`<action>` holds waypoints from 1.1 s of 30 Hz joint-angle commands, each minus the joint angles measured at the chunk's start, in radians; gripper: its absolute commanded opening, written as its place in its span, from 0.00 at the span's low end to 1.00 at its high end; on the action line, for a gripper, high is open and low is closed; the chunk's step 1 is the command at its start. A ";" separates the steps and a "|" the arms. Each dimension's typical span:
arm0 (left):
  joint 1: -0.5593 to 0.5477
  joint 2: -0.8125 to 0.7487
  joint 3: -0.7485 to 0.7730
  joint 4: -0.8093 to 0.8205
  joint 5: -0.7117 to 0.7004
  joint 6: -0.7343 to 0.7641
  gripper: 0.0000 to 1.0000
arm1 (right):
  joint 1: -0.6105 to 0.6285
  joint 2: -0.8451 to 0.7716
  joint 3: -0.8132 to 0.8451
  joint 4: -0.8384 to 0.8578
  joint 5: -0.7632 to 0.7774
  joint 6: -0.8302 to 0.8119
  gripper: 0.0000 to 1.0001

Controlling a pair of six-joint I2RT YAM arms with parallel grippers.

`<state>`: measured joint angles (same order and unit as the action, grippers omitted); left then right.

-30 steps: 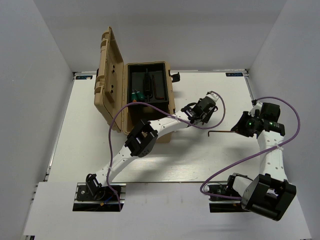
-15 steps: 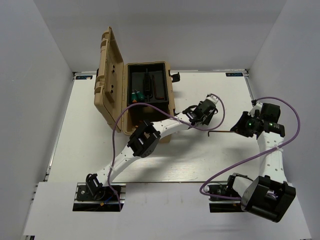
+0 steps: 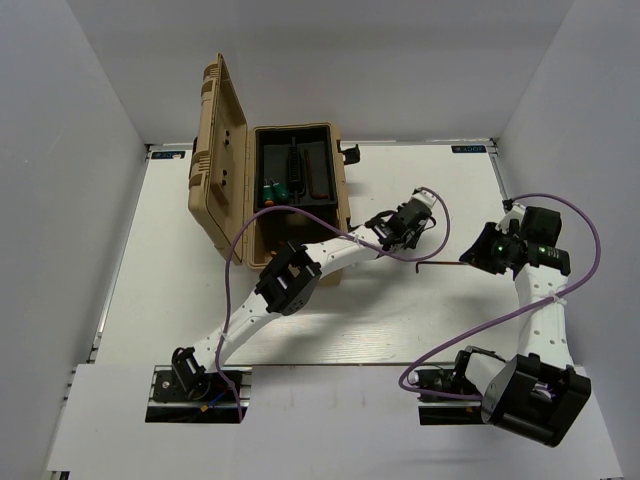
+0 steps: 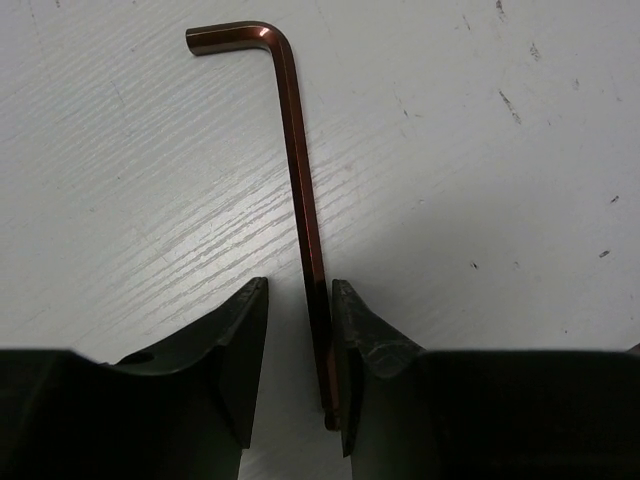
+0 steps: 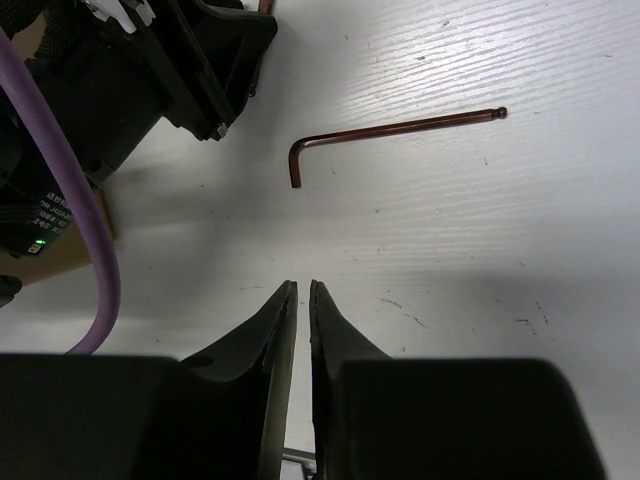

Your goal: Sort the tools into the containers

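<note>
In the left wrist view a thin reddish-brown L-shaped hex key [image 4: 300, 180] lies on the white table. Its long shaft runs between my left gripper's [image 4: 300, 285] fingers. It touches the right finger [image 4: 365, 330], with a gap to the left one, so the jaws are open around it. In the top view the left gripper [image 3: 405, 222] is right of the tan toolbox [image 3: 225, 190]. A second hex key [image 3: 445, 264] lies between the grippers, and it shows in the right wrist view [image 5: 400, 128]. My right gripper [image 5: 303, 285] [image 3: 482, 255] is shut and empty, short of it. Two green screwdrivers [image 3: 275, 188] lie in the box.
The toolbox stands open at the back left, lid raised to the left, with a black tray [image 3: 298, 165] holding dark tools. The left arm and its purple cable [image 3: 240, 240] cross in front of the box. White walls enclose the table on three sides.
The left gripper has shifted slightly toward the near side. The right arm and the loose hex key have hardly moved.
</note>
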<state>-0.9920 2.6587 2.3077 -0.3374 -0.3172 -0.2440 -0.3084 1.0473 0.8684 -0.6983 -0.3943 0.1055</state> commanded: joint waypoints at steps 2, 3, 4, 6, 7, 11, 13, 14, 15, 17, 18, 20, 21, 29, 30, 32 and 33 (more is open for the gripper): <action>-0.013 0.021 0.004 -0.100 -0.020 0.029 0.41 | -0.006 -0.021 -0.002 0.026 -0.018 0.013 0.16; -0.013 0.030 -0.008 -0.100 -0.031 0.040 0.39 | -0.009 -0.026 -0.002 0.026 -0.021 0.013 0.16; -0.013 0.030 -0.019 -0.110 -0.031 0.040 0.39 | -0.009 -0.024 -0.003 0.025 -0.023 0.011 0.16; -0.013 0.021 -0.047 -0.111 -0.042 0.051 0.37 | -0.011 -0.026 -0.003 0.025 -0.026 0.016 0.16; -0.013 0.012 -0.076 -0.111 -0.042 0.063 0.35 | -0.012 -0.027 -0.003 0.025 -0.029 0.014 0.16; -0.013 -0.008 -0.134 -0.149 -0.060 0.084 0.34 | -0.014 -0.029 -0.003 0.022 -0.034 0.017 0.16; -0.013 -0.022 -0.186 -0.149 -0.072 0.110 0.32 | -0.017 -0.027 -0.005 0.025 -0.037 0.016 0.16; -0.013 -0.031 -0.207 -0.149 -0.072 0.110 0.32 | -0.014 -0.029 -0.005 0.025 -0.035 0.017 0.16; -0.013 -0.046 -0.244 -0.149 -0.072 0.121 0.30 | -0.017 -0.027 -0.003 0.025 -0.037 0.016 0.16; -0.013 -0.046 -0.267 -0.149 -0.083 0.130 0.26 | -0.017 -0.032 -0.003 0.025 -0.037 0.016 0.16; -0.013 -0.055 -0.280 -0.149 -0.083 0.130 0.24 | -0.018 -0.029 -0.005 0.026 -0.037 0.017 0.16; -0.013 -0.056 -0.290 -0.158 -0.083 0.130 0.21 | -0.018 -0.030 -0.005 0.025 -0.041 0.019 0.16; -0.013 -0.056 -0.291 -0.158 -0.070 0.130 0.21 | -0.021 -0.026 -0.005 0.025 -0.041 0.017 0.16; -0.022 -0.103 -0.404 -0.178 -0.020 0.140 0.00 | -0.026 -0.026 -0.006 0.028 -0.048 0.019 0.16; -0.022 -0.132 -0.424 -0.178 -0.011 0.140 0.00 | -0.026 -0.023 -0.008 0.029 -0.051 0.019 0.16; -0.022 -0.173 -0.512 -0.154 -0.011 0.140 0.00 | -0.028 -0.023 -0.008 0.028 -0.051 0.019 0.16; -0.031 -0.196 -0.545 -0.143 0.003 0.140 0.00 | -0.028 -0.023 -0.008 0.028 -0.052 0.019 0.16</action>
<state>-1.0103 2.4378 1.9057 -0.2493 -0.4015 -0.1116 -0.3279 1.0397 0.8677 -0.6975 -0.4248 0.1234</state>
